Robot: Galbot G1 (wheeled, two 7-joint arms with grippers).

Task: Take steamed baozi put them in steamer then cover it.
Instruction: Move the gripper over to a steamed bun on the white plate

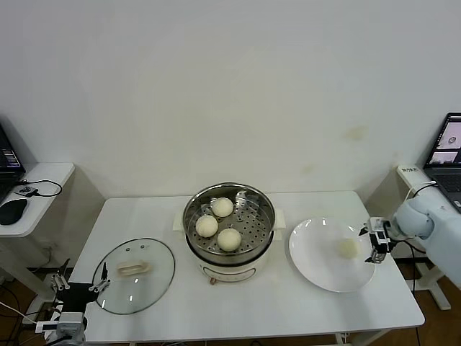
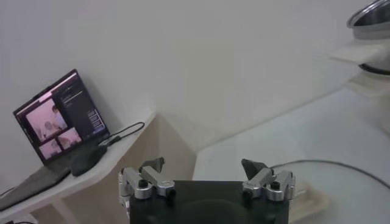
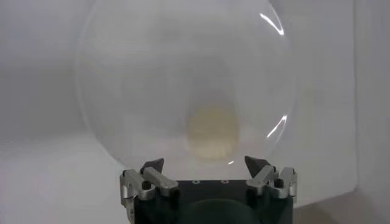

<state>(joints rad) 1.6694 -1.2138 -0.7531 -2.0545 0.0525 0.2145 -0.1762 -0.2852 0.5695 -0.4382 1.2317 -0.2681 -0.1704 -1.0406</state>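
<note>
The steamer [image 1: 229, 254] stands mid-table on its white base, three baozi on its perforated tray: one at the back [image 1: 222, 207], one at the left [image 1: 207, 226], one at the front [image 1: 229, 239]. A further baozi [image 1: 348, 249] [image 3: 212, 129] lies on the white plate [image 1: 317, 263] [image 3: 122, 91] to the right. My right gripper [image 1: 376, 249] [image 3: 206, 163] hovers at the plate's right rim, open and empty, the baozi just ahead of it. The glass cover [image 1: 134, 274], cream handle up, lies flat at the table's left. My left gripper [image 1: 85, 287] [image 2: 203, 163] waits open at the table's front-left edge beside the cover.
A side desk [image 1: 43, 176] with a mouse [image 1: 12, 211] and a laptop [image 2: 58, 122] stands off the table's left. Another laptop [image 1: 448, 155] sits off the right end. The steamer's edge [image 2: 372, 18] shows far off in the left wrist view.
</note>
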